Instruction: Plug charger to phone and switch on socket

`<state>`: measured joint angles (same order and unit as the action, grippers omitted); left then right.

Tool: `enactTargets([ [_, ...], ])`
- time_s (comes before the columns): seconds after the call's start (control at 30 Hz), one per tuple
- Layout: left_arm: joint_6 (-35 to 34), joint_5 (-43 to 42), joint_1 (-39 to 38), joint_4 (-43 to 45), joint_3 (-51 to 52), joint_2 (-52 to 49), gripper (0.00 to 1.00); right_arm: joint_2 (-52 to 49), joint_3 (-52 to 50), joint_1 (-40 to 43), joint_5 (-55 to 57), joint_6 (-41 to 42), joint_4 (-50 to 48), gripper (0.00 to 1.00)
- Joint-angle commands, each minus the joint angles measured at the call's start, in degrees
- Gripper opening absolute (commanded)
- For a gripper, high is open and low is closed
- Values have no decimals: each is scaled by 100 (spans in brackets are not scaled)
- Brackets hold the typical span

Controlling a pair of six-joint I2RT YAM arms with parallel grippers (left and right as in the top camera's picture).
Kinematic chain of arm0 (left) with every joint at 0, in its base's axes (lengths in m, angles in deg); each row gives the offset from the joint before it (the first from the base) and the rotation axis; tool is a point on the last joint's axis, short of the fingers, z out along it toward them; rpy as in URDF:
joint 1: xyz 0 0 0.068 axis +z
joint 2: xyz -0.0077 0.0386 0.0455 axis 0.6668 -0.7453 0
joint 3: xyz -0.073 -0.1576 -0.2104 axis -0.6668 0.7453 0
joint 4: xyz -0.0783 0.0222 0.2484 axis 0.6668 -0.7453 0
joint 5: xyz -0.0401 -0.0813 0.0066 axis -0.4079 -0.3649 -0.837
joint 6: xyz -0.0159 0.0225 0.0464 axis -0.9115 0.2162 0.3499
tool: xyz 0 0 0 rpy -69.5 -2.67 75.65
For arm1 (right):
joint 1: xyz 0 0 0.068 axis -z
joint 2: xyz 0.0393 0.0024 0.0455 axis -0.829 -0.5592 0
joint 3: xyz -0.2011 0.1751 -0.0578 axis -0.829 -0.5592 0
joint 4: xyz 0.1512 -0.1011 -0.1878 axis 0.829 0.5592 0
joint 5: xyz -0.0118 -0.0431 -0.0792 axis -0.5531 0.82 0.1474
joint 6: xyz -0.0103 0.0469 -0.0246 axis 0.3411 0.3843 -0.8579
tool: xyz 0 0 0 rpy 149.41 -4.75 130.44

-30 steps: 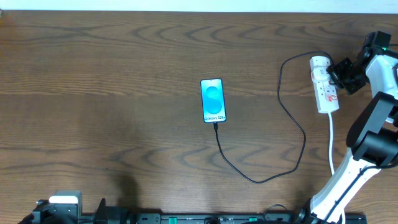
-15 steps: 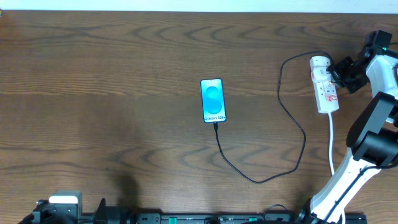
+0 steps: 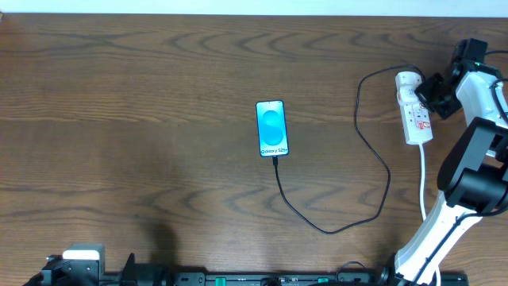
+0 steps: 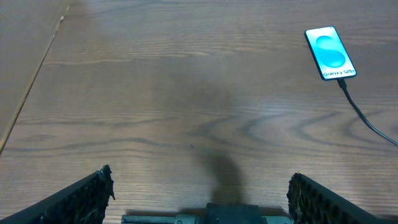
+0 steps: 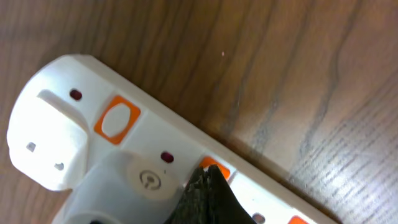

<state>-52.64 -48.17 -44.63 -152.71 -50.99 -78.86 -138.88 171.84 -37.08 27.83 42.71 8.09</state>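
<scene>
The phone (image 3: 271, 129) lies flat mid-table with its blue screen lit, and shows again in the left wrist view (image 4: 330, 53). The charger (image 3: 325, 229), a thin black cable, meets the phone's near end, loops right and runs up to a white adapter (image 5: 121, 186) plugged into the socket (image 3: 416, 111). My right gripper (image 5: 209, 173) is shut, its tip resting on an orange switch (image 5: 217, 168) of the socket (image 5: 56, 124); a second orange switch (image 5: 117, 118) sits farther along. My left gripper (image 4: 202, 186) stands open and empty high over bare wood, far left of the phone.
The socket's white cord (image 3: 423, 183) runs toward the near table edge beside the right arm (image 3: 476, 151). The arm bases and a black rail (image 3: 238, 278) line the near edge. A table seam (image 4: 31, 93) shows at the left.
The right wrist has shifted slightly left over the socket's far end. Phone, cable and left arm have not moved.
</scene>
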Motion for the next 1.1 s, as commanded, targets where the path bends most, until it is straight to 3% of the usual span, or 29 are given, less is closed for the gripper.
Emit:
enactTargets([
  [0.0,96,72,28,-179,-28,13,91,-140,-216,-597,-1362,-68,-15,1],
  [0.27,96,72,28,-179,-28,15,91,-103,-179,-691,-1327,-197,11,1],
  [0.4,96,72,28,-181,-28,15,91,348,-127,-570,-619,-258,334,1],
  [0.63,96,72,28,-184,-28,109,91,2070,-127,-448,1014,-258,649,1],
  [1.07,96,72,341,-199,-28,1174,91,4830,-127,-651,269,66,234,1],
])
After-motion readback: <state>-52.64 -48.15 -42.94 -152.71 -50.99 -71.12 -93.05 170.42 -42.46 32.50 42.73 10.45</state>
